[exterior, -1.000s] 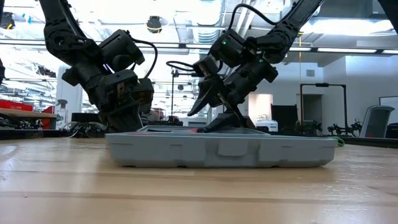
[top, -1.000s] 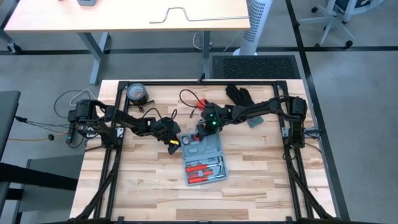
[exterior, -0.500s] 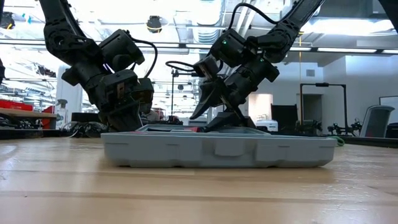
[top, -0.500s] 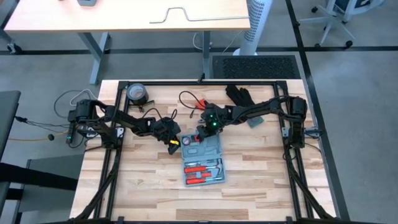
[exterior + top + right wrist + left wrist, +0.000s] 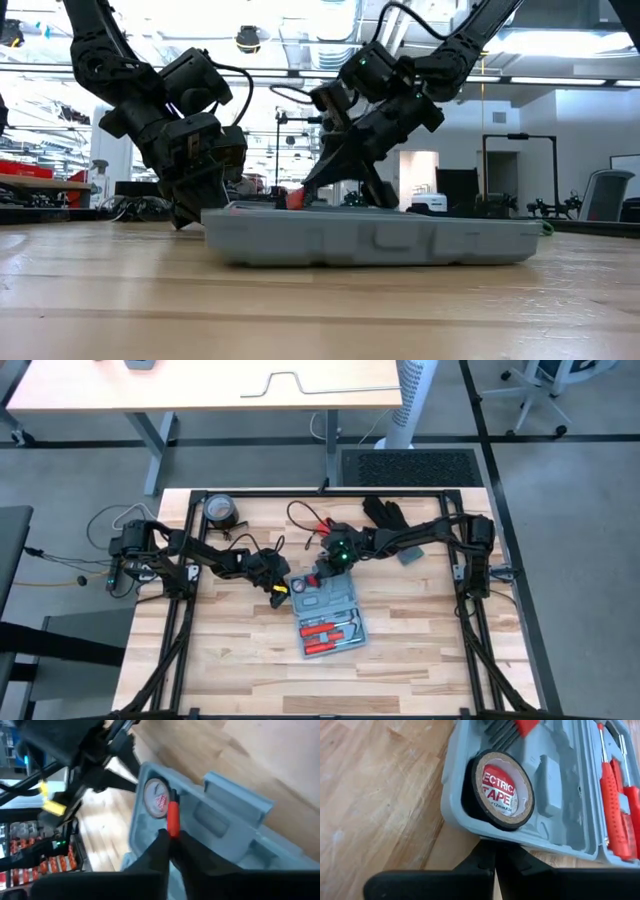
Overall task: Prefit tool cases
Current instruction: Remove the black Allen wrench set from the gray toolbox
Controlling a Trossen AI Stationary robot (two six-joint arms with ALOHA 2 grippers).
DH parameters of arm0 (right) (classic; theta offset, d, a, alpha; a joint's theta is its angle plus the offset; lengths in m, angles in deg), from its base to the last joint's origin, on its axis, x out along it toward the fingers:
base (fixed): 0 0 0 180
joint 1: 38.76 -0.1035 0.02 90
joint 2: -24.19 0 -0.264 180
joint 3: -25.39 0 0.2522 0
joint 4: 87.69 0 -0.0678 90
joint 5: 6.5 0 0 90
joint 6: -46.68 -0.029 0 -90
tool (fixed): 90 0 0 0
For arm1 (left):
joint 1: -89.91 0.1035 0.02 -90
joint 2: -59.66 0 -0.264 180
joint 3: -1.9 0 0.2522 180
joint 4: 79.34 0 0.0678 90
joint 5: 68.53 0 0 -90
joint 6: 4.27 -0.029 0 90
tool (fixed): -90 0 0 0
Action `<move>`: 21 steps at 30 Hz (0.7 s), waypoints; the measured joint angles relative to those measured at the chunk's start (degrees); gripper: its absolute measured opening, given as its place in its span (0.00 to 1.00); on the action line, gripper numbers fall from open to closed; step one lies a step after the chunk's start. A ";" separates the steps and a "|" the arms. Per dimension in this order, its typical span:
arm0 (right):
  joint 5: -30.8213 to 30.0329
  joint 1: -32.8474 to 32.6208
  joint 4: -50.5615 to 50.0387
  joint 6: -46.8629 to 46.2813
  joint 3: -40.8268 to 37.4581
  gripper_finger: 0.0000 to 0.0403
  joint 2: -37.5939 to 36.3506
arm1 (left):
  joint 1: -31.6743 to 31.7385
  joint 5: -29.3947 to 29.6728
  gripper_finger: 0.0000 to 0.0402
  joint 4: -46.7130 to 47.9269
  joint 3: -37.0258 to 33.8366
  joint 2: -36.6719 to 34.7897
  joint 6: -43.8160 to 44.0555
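Note:
The open light-blue tool case (image 5: 330,618) lies flat on the wooden table, with red-handled tools in its near half and a roll of electrical tape (image 5: 502,790) in a far-left slot. My left gripper (image 5: 277,588) is shut and sits low at the case's far-left corner (image 5: 470,827). My right gripper (image 5: 322,575) hovers over the case's far end, shut on a small red tool (image 5: 173,820) close to the tape roll (image 5: 156,797). My left gripper meets the case's outer wall (image 5: 485,836) with its shut fingertips, just below the tape slot. It comes slanting down from the table's left, and the case lies flat on the table. My right gripper pinches the small red tool (image 5: 173,826) between its two fingertips, slanting down from the far right. The tool's red end (image 5: 293,198) sticks out past the fingertips, just above the case's rim (image 5: 300,212).
A black glove (image 5: 383,512) lies at the far right, a roll of tape at the far left, and a red-and-black cable (image 5: 305,520) between them. A small grey object (image 5: 410,556) lies near the right arm. Bare wood lies toward the near edge.
The case has turned a little on the table; its left end has slid toward the right while the right end stayed. My right gripper has risen slightly and tipped over the case's far end, bringing the red tool up above the rim.

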 joint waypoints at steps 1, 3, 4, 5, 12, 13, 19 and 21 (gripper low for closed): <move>0.14 0.00 0.04 -0.02 0.03 0.04 0.09 | 0.00 -0.02 0.00 0.08 0.00 0.00 0.00; 0.12 0.00 -0.07 0.04 0.17 0.02 -0.02 | 0.02 -0.04 0.00 0.31 -0.01 -0.02 -0.09; 0.12 0.00 -0.11 0.04 0.17 0.02 -0.02 | 0.07 -0.02 0.00 0.29 -0.09 -0.04 -0.18; 0.14 0.00 -0.07 -0.01 0.17 0.03 0.00 | 0.11 -0.04 0.00 0.27 -0.20 -0.04 -0.28; 0.25 -0.02 -0.35 0.02 0.21 0.05 0.03 | 0.11 -0.07 0.00 0.27 -0.31 -0.07 -0.44; 0.31 -0.11 -0.35 0.05 0.21 0.05 0.05 | 0.11 -0.07 0.00 0.29 -0.31 -0.07 -0.44; -0.04 -0.73 -0.74 0.42 0.21 0.15 0.08 | 0.13 -0.09 0.00 0.23 -0.37 -0.07 -0.46; -0.16 -0.79 -0.86 0.40 0.21 0.21 0.09 | 0.13 -0.09 0.00 0.22 -0.39 -0.07 -0.54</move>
